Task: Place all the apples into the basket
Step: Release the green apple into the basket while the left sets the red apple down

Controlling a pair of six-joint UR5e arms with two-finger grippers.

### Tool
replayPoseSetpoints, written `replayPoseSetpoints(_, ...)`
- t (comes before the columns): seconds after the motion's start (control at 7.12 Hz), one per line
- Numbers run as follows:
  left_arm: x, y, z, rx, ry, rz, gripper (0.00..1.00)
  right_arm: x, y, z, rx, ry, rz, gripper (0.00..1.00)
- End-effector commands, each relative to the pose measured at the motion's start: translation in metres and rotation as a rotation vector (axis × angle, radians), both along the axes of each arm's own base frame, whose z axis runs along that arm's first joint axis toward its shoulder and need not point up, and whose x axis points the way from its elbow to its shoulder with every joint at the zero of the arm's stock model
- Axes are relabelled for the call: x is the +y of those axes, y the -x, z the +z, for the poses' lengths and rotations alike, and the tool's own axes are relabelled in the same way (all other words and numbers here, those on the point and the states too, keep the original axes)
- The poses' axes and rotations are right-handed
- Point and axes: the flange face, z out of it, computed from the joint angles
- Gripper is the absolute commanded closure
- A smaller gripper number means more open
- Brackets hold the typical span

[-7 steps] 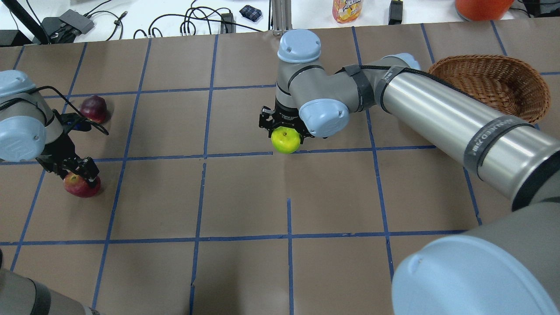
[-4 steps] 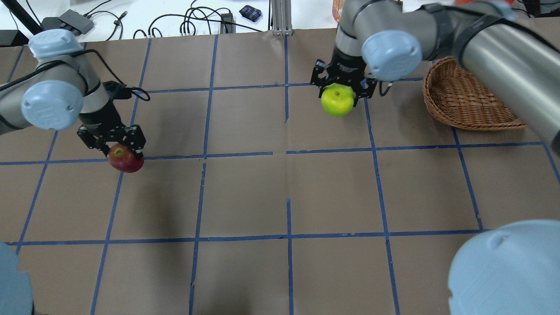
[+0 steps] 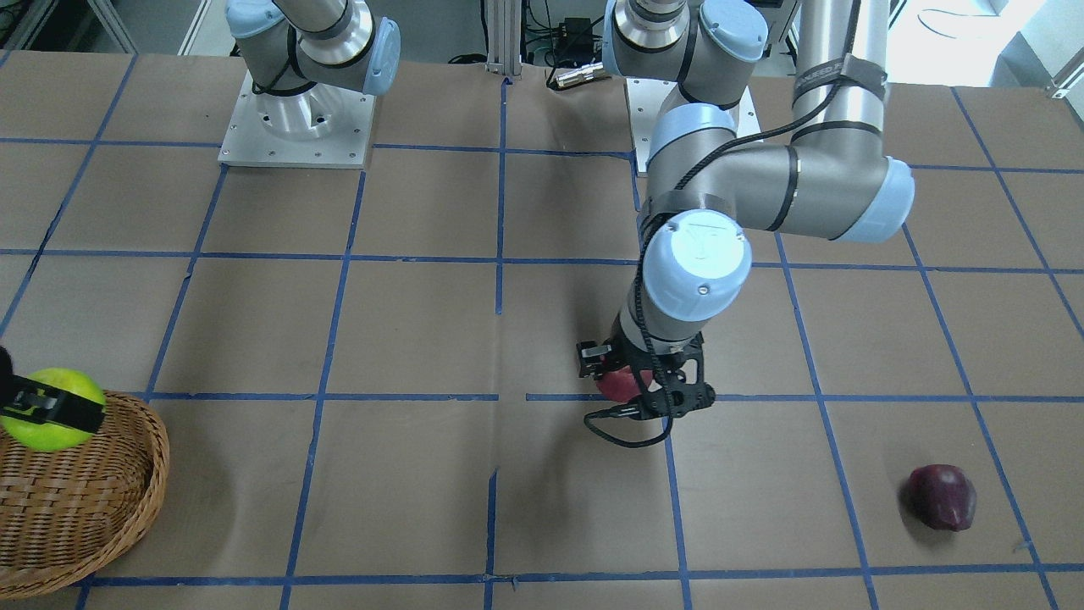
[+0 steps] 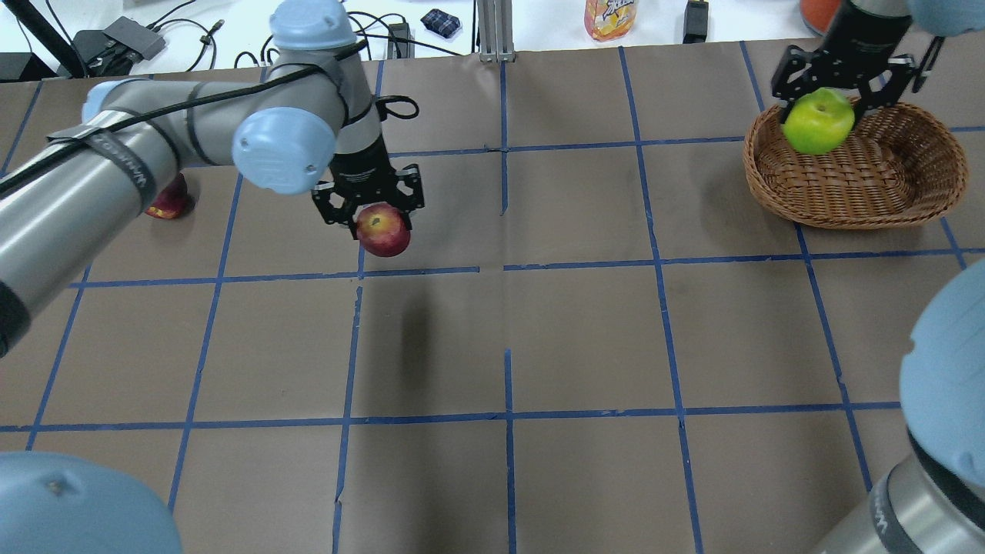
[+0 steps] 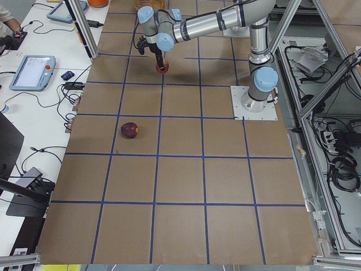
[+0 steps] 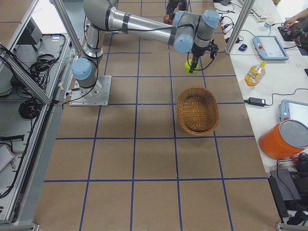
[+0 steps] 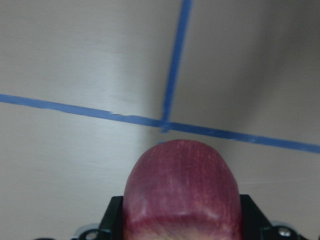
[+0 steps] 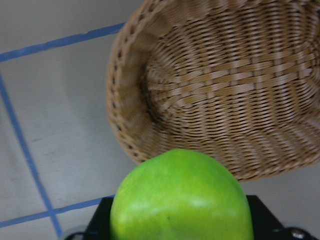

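The apples are split three ways. The green apple [image 4: 818,123] is pinched between the fingers of the right gripper [image 4: 822,109], which close on its sides. It hangs in the air over the rim of the basket [image 4: 862,216], and in the wrist view the woven bowl lies below and just ahead of it. The red apple [image 4: 382,229] is clamped the same way in the left gripper [image 4: 375,215], clear of the table [image 4: 585,338] above a crossing of blue tape lines. The maroon apple [image 3: 942,497] lies on the table well apart from the left gripper, out past that arm's forearm.

The table is covered in brown paper gridded with blue tape. Beyond its far edge a white bench carries cables, a bottle [image 4: 610,17] and an orange bucket [image 6: 281,139].

Both grippers point straight down. The left arm reaches out with its forearm nearly level, and the right wrist stands upright above the basket's end.
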Motion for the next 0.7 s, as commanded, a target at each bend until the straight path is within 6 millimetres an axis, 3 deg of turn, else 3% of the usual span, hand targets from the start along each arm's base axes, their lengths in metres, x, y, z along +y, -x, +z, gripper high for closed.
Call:
replayPoseSetpoints(0.0, 0.003, 0.077, -0.042, 0.077, -0.024, -0.012, 0.94, -0.013, 0.102, -0.056, 0.085, 0.013, 0.113, 1.0)
replayPoseSetpoints(0.14, 0.007, 0.089, -0.063, 0.08, -0.052, -0.026, 0.94, -0.014, 0.135, -0.076, 0.091, 0.03, 0.12, 1.0)
replayPoseSetpoints(0.28, 0.011, 0.099, -0.071, 0.085, -0.067, -0.04, 0.94, -0.018, 0.149, -0.096, 0.089, 0.027, 0.144, 1.0)
replayPoseSetpoints(0.42, 0.017, 0.099, -0.084, 0.075, -0.09, -0.045, 0.46, -0.022, 0.159, -0.114, 0.097, 0.034, 0.171, 1.0)
replayPoseSetpoints(0.56, 0.018, 0.106, -0.083, 0.074, -0.086, -0.055, 0.0, -0.023, 0.159, -0.119, 0.087, 0.035, 0.164, 1.0)
